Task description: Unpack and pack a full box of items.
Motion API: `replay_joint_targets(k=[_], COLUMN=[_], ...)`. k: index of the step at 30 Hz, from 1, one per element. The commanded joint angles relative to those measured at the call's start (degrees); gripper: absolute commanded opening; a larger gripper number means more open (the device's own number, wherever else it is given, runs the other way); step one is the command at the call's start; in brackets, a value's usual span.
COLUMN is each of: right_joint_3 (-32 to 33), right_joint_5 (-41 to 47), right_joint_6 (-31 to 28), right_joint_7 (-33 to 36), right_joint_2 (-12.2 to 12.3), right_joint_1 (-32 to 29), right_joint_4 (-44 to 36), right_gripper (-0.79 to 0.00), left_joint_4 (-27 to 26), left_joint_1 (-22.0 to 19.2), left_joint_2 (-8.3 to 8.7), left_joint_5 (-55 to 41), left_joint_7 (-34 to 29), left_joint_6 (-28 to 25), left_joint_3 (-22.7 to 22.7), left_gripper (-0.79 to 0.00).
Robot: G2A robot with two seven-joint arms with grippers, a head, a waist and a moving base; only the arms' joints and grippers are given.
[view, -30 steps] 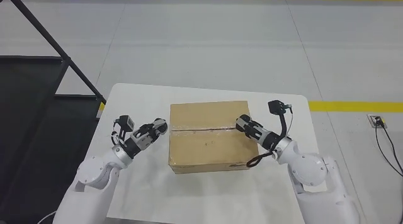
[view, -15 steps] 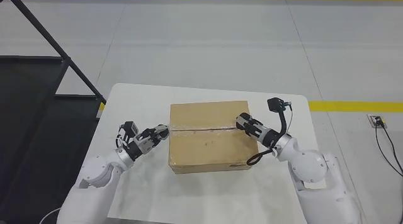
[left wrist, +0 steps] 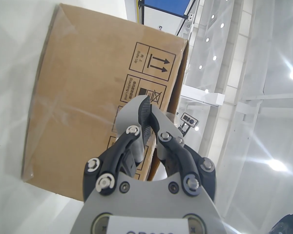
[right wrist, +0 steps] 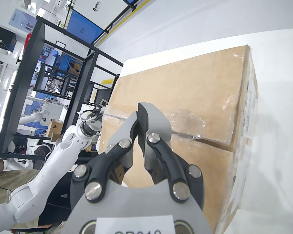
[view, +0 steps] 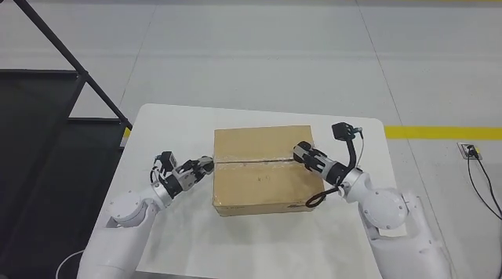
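box (view: 263, 177) lies between left fingers (left wrist: 144, 113) and right fingers (right wrist: 142, 120).

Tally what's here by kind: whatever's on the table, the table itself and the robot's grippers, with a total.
Cardboard box: 1
Table: 1
Grippers: 2, left gripper and right gripper
Total: 4

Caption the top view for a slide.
Left gripper and right gripper, both shut, at opposite ends of the taped cardboard box.
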Motion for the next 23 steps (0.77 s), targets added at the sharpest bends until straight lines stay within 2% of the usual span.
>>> replay_joint_targets(k=[1,12,13,14,15,16,19,20,23], right_joint_3=[-0.2,3.6,4.0,4.5,4.8,4.9,4.9,4.9,4.9], right_joint_5=[-0.1,0.8,0.7,0.7,0.5,0.3,0.3,0.3,0.3], right_joint_6=[0.1,-1.4,-2.1,-2.6,-3.1,-3.3,-3.3,-3.4,-3.3], right_joint_7=[-0.1,-5.1,-5.7,-6.3,-6.7,-6.8,-6.8,-6.8,-6.8], right_joint_2=[0.1,0.9,1.0,1.1,1.2,1.3,1.3,1.3,1.3], right_joint_1=[-0.1,-3.6,-4.0,-4.5,-4.9,-5.0,-5.0,-5.0,-5.0], right_joint_4=[-0.4,-4.8,-5.0,-5.2,-5.4,-5.5,-5.5,-5.5,-5.5], right_gripper=[-0.785,-0.785,-0.668,-0.422,0.0,0.0,0.0,-0.569,-0.377], left_joint_4=[0.3,-0.6,-1.1,-1.6,-2.2,-2.9,-3.7,-3.7,-3.7], left_joint_1=[-0.1,1.6,2.0,2.4,2.8,3.2,4.0,3.9,4.0], left_joint_2=[0.04,1.36,1.47,1.56,1.62,1.65,1.68,1.69,1.68], left_joint_5=[-0.7,-6.4,-7.1,-7.7,-8.4,-9.3,-10.7,-10.6,-10.7], left_joint_7=[-0.1,0.5,0.3,0.6,0.9,1.2,3.0,2.7,3.1], left_joint_6=[-0.4,-3.7,-4.1,-4.4,-4.5,-4.4,-5.0,-4.9,-5.0], left_joint_3=[-0.5,-8.1,-8.8,-9.4,-10.0,-10.5,-11.5,-11.5,-11.6], left_gripper=[-0.785,-0.785,-0.677,-0.459,-0.037,0.0,0.0,-0.597,-0.402])
